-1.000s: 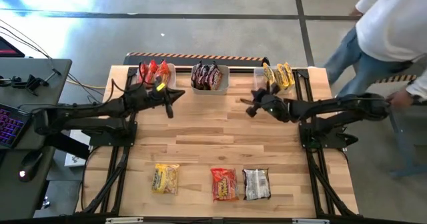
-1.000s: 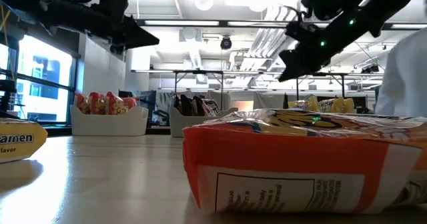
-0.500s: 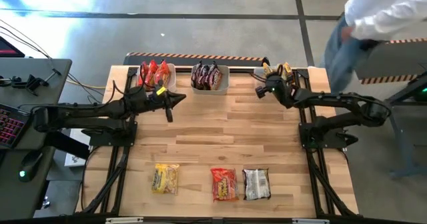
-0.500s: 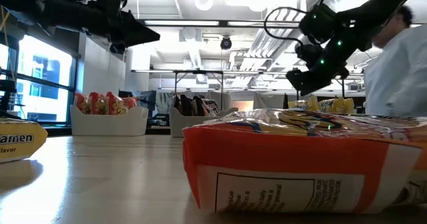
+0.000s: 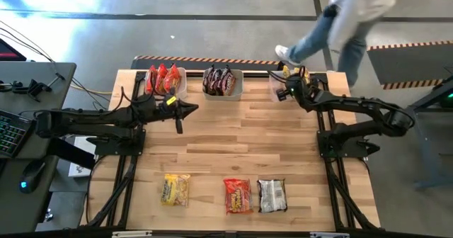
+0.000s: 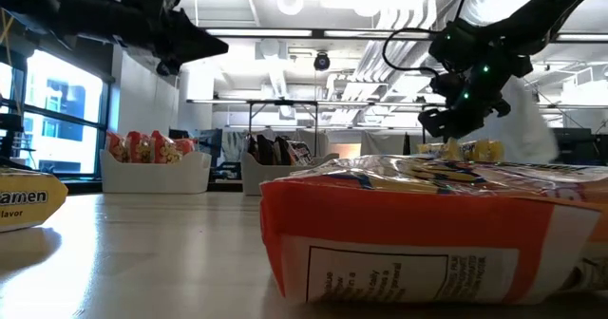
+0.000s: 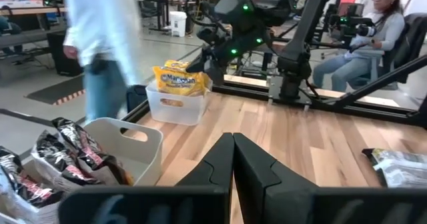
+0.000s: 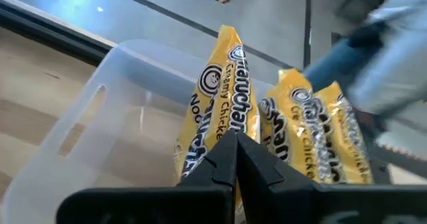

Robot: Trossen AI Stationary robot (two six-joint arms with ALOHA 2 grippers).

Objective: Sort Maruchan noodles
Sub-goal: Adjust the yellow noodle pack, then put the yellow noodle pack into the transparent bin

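While both grippers sit closed and empty, three loose packets lie flat at the near edge, long axes running front-to-back: yellow packet [image 5: 175, 190], red packet [image 5: 238, 195], silver packet [image 5: 272, 195]. Right gripper [image 5: 282, 93] hovers over the yellow bin [image 8: 87, 117]; left gripper [image 5: 192, 108] waits mid-table.

I see three pale rectangular plastic bins [image 5: 223, 84] along the frame's top, each holding packets. Three flat plastic ramen packets [image 5: 238, 195] lie in a row near the bottom.

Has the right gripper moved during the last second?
Yes. In the high view the right gripper has moved toward the table's far edge and now sits over the yellow-packet bin, shut.
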